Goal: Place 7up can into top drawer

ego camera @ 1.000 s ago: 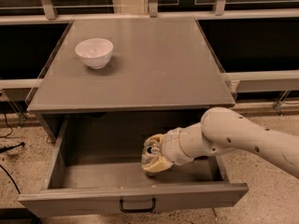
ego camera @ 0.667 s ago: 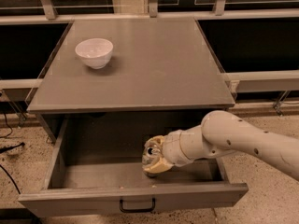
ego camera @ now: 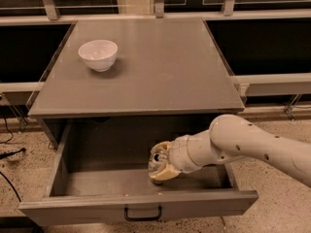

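The top drawer (ego camera: 77, 178) is pulled open below the grey tabletop, its front panel with a dark handle (ego camera: 143, 214) nearest the camera. My gripper (ego camera: 160, 164) reaches in from the right, inside the drawer at right of centre. It is opening around the 7up can (ego camera: 155, 165), a silvery can about upright, its base at or just above the drawer floor. The cream fingers (ego camera: 166, 173) wrap the can's right side and hide part of it.
A white bowl (ego camera: 98, 55) stands on the grey tabletop (ego camera: 155, 67) at the back left. My white arm (ego camera: 252, 147) crosses the drawer's right side wall. Cables lie on the speckled floor at the left (ego camera: 7, 154).
Almost nothing has moved; the gripper is now opening around the can at the same spot in the drawer.
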Action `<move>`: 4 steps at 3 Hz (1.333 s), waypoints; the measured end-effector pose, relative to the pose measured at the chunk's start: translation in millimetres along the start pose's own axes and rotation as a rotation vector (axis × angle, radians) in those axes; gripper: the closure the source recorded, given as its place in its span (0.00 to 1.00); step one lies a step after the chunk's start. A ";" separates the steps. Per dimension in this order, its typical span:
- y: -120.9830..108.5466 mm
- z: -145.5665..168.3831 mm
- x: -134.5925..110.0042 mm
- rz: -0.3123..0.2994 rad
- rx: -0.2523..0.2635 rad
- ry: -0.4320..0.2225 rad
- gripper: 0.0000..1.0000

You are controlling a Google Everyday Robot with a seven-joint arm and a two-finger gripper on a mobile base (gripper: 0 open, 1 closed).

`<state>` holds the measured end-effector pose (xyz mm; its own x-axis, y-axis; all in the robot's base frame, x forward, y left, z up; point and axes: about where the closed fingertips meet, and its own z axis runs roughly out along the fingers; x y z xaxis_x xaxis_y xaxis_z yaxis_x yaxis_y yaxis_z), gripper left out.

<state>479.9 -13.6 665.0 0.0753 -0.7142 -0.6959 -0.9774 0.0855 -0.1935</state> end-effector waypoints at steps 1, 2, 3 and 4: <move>0.0 0.0 0.0 0.000 0.000 0.000 0.61; 0.0 0.0 0.0 0.000 0.000 0.000 0.38; 0.0 0.0 0.0 0.000 0.000 0.000 0.15; 0.1 0.1 -0.1 0.000 0.000 0.000 0.00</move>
<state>479.8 -13.5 665.0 0.0755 -0.7142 -0.6959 -0.9774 0.0852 -0.1935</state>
